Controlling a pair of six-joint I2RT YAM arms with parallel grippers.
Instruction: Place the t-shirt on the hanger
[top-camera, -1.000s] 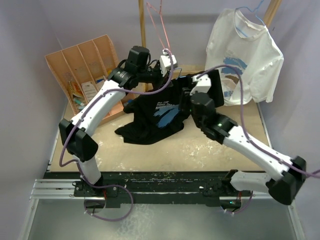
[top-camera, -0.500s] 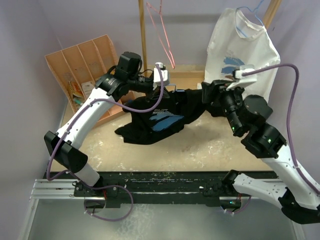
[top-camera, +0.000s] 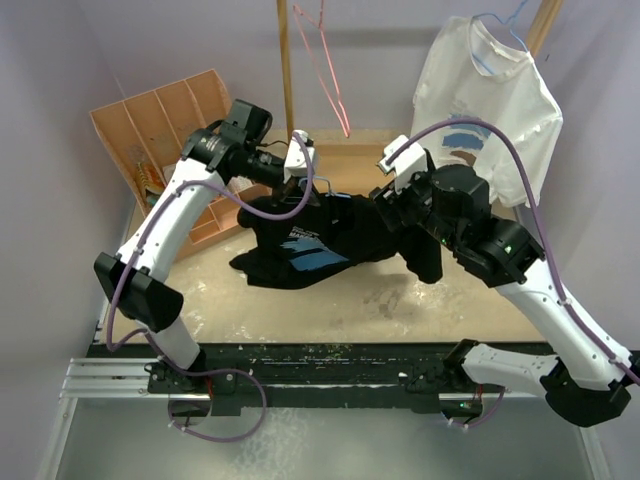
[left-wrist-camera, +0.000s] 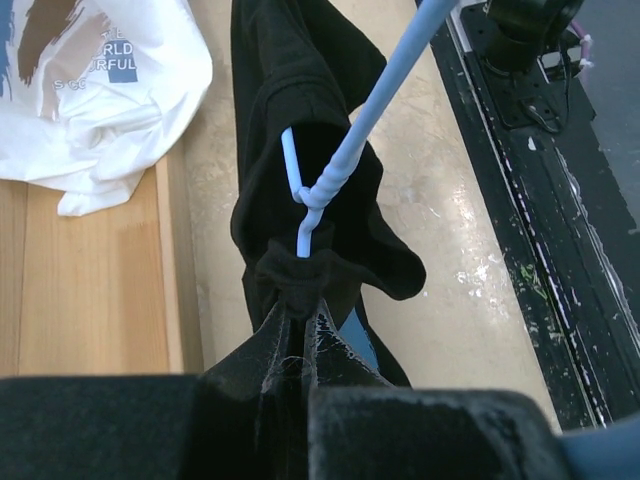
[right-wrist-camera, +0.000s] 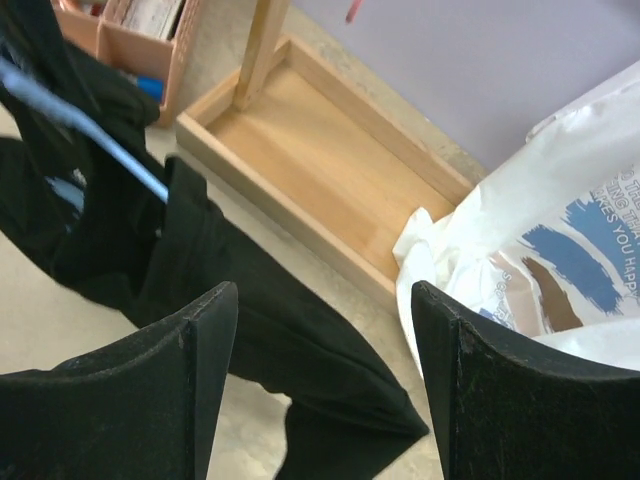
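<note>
Reading "YOU HAPP" on white t-shirt (right-wrist-camera: 560, 200); black t-shirt (top-camera: 345, 235) lettering illegible

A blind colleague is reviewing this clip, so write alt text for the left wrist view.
The left claw is shut on a bunched fold of the black t-shirt, where the wire of the light-blue hanger runs into the cloth. A white t-shirt fills the top left corner, above a wooden tray.

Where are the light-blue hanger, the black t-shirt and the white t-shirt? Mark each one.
light-blue hanger (left-wrist-camera: 374, 105), left wrist view, on its straight wire above the twist.
black t-shirt (top-camera: 318, 258), top external view, on the chest graphic.
white t-shirt (top-camera: 490, 95), top external view, on the chest.
</note>
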